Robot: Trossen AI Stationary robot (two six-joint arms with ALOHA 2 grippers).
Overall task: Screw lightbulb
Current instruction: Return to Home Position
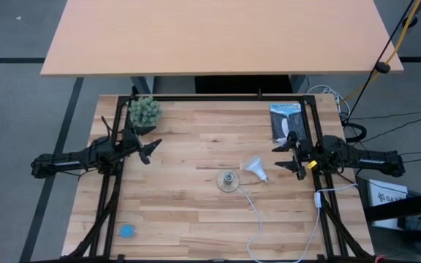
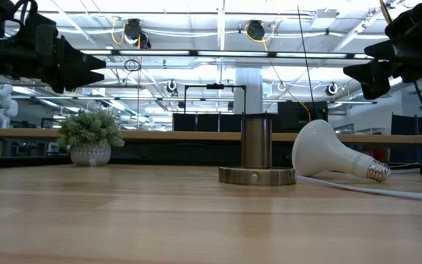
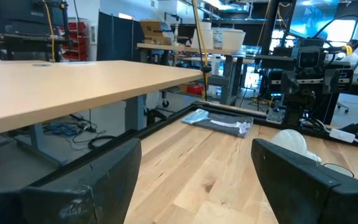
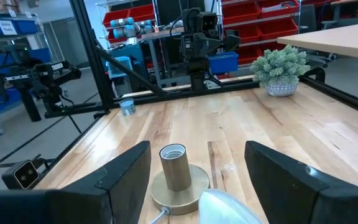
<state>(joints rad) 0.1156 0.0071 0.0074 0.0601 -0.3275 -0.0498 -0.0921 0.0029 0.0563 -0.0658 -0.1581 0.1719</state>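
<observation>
Wood planks form the table (image 1: 188, 204) that I work over, read here from left to right in the high view. Near the left front corner lies a small blue disc (image 1: 127, 231); at the left rear corner stands a potted plant (image 1: 144, 111). The left gripper (image 1: 152, 151) hangs above the left edge, in front of the plant, pointing inward; my left wrist view shows its fingers (image 3: 104, 180) spread wide with nothing between them. At mid-table the brass socket (image 1: 228, 180) stands upright on its round foot, and the right wrist view shows its mouth (image 4: 174, 165) open and unfilled. The bulb (image 1: 256, 169) lies on its side on the table just right of the socket; in the low view its dome (image 2: 328, 155) faces the socket and its screw base points away. I cannot tell whether the two touch. A white cord (image 1: 258, 219) runs from the socket toward the front edge. A dark printed sheet (image 1: 284, 120) lies flat at the right rear. The right gripper (image 1: 279, 158) hangs above the right edge, facing the bulb, fingers (image 4: 297, 180) likewise well apart and holding nothing.
</observation>
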